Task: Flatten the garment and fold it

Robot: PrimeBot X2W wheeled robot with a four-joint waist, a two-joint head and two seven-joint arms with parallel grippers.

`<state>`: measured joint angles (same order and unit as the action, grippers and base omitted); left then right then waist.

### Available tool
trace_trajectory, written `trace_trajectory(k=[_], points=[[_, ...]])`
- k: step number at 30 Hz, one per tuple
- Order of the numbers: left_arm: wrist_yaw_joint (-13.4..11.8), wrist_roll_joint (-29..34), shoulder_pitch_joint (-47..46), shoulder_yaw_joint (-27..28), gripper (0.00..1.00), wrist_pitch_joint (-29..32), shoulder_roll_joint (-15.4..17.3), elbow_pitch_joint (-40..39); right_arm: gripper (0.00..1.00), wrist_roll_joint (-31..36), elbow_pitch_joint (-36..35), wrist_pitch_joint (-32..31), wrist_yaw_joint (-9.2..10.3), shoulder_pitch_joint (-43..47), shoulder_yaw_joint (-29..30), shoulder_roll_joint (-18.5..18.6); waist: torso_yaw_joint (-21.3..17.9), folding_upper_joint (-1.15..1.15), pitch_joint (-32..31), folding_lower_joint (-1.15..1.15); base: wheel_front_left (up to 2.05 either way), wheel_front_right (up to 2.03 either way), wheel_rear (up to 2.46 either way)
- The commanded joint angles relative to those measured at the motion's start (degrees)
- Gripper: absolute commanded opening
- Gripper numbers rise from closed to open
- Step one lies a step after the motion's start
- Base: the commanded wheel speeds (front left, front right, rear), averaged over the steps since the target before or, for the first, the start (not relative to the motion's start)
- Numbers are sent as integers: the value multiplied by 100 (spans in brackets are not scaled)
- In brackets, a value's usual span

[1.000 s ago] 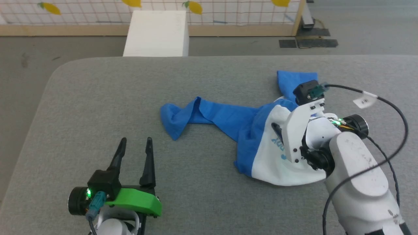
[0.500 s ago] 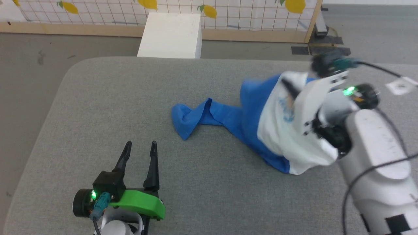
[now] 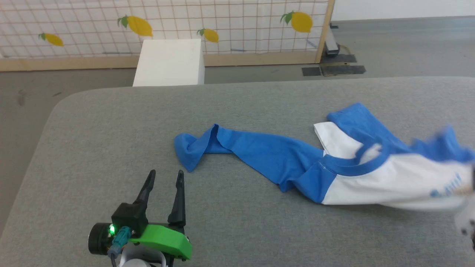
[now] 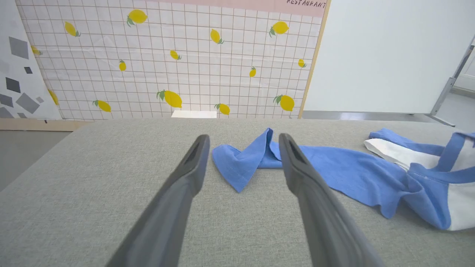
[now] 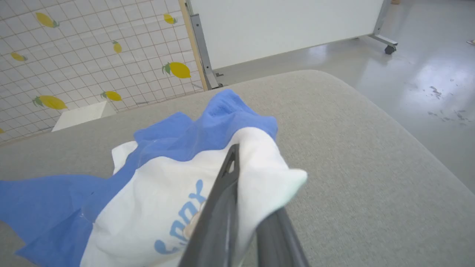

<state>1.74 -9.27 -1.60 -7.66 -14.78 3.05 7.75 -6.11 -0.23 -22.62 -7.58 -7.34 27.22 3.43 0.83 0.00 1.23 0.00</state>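
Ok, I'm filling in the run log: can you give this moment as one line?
right gripper: shut on garment, white body | left gripper: open, empty | blue sleeve: lying along table

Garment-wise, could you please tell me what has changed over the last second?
The right gripper, jaws shut on the garment, lifted its bunched white body and drew it toward the robot's right, so it now stretches out across the table. The left gripper stayed open and idle; the far sleeve end kept its fold.

Blue-and-white garment [image 3: 371,183], grey table [image 3: 111,129], white grid-patterned screen [image 3: 241,18] with yellow lemon print.
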Motion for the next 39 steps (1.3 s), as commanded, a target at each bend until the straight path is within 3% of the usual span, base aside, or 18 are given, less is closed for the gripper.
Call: trace_trajectory(k=[1, 6, 7, 8, 9, 17, 22, 30, 36, 37, 38, 39], points=[[26, -60, 37, -31, 100, -22, -17, 21, 0, 87, 45, -89, 9, 225, 226, -29, -106, 0, -60, 0, 0, 0, 0], [44, -48, 7, -108, 100, -22, -17, 62, 0, -251, 931, -537, 9, 843, 494, -52, -201, 0, -67, 0, 0, 0, 0], [57, -47, -5, -132, 100, -22, -17, 76, 33, -291, 1012, -524, 9, 903, 443, -53, -214, 0, -63, 0, 0, 0, 0], [81, -48, -29, -184, 100, -22, -17, 97, 91, -348, 1038, -398, 9, 954, 386, -53, -229, 0, -54, 0, 0, 0, 0], [101, -62, -58, -246, 100, -22, -17, 116, 100, -370, 1038, -256, 9, 987, 344, -54, -242, 0, -43, 0, 0, 0, 0], [252, -459, -808, -1622, 100, -1, -17, 752, 100, 96, 618, 1937, 9, 1168, -41, -55, -459, 0, 119, 0, 0, 0, 0], [183, -826, -1602, -2593, 100, 599, -17, 1508, 100, 254, 470, 3073, 9, 1137, -634, -55, -880, 0, 266, 0, 0, 0, 0], [-212, -1279, -2512, -3295, 100, 1977, -17, 2593, 100, -32, 497, 3443, 9, 1072, -1433, -55, -1505, 0, 457, 0, 0, 0, 0], [-487, -1450, -3007, -3532, 100, 2853, -17, 3147, 100, -220, 541, 3487, 9, 1016, -1723, -55, -1689, 0, 577, 0, 0, 0, 0], [-526, -1506, -3067, -3538, 71, 2973, -17, 3222, 100, -241, 546, 3493, 9, 1002, -1747, -55, -1696, 0, 590, 0, 0, 0, 0], [-548, -1540, -3109, -3553, 8, 3063, -17, 3267, 100, -247, 550, 3494, 9, 990, -1770, -55, -1697, 0, 598, 0, 0, 0, 0], [-566, -1599, -3145, -3553, 0, 3106, -17, 3278, 100, -259, 553, 3497, 9, 973, -1786, -55, -1688, 0, 604, 0, 0, 0, 0]])
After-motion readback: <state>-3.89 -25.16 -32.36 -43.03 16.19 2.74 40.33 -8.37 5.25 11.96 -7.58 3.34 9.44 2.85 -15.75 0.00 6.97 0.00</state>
